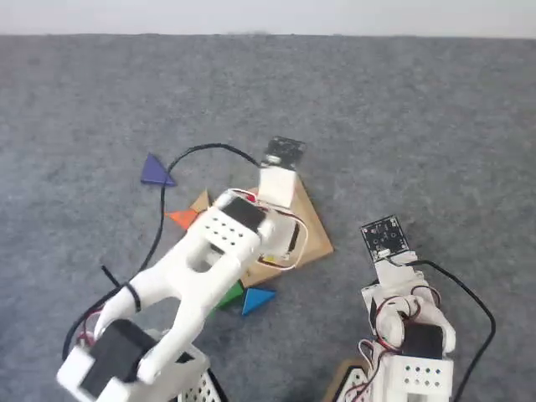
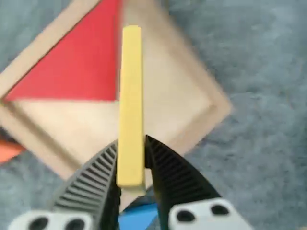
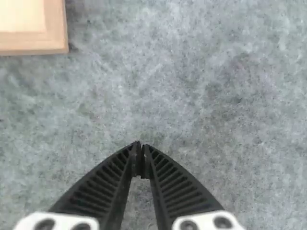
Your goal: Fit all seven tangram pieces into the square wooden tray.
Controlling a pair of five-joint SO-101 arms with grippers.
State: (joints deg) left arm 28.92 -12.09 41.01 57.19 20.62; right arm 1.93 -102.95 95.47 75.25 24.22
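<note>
The square wooden tray (image 2: 182, 108) lies turned like a diamond, with a red triangle (image 2: 76, 67) in one half. My left gripper (image 2: 130, 143) hangs over the tray, shut on a yellow piece (image 2: 131, 86) held on edge. In the high view the left arm (image 1: 209, 251) covers most of the tray (image 1: 311, 228). On the carpet lie a purple triangle (image 1: 156, 170), an orange triangle (image 1: 183, 219), a green piece (image 1: 228, 295) and a blue triangle (image 1: 256, 299). My right gripper (image 3: 139, 158) is shut and holds nothing, low over bare carpet beside a tray corner (image 3: 33, 26).
Grey carpet covers the whole table. The right arm (image 1: 402, 331) sits folded at the near right, away from the tray. A black cable (image 1: 180, 167) arcs from the left arm past the purple triangle. Open carpet stretches across the far side and the right.
</note>
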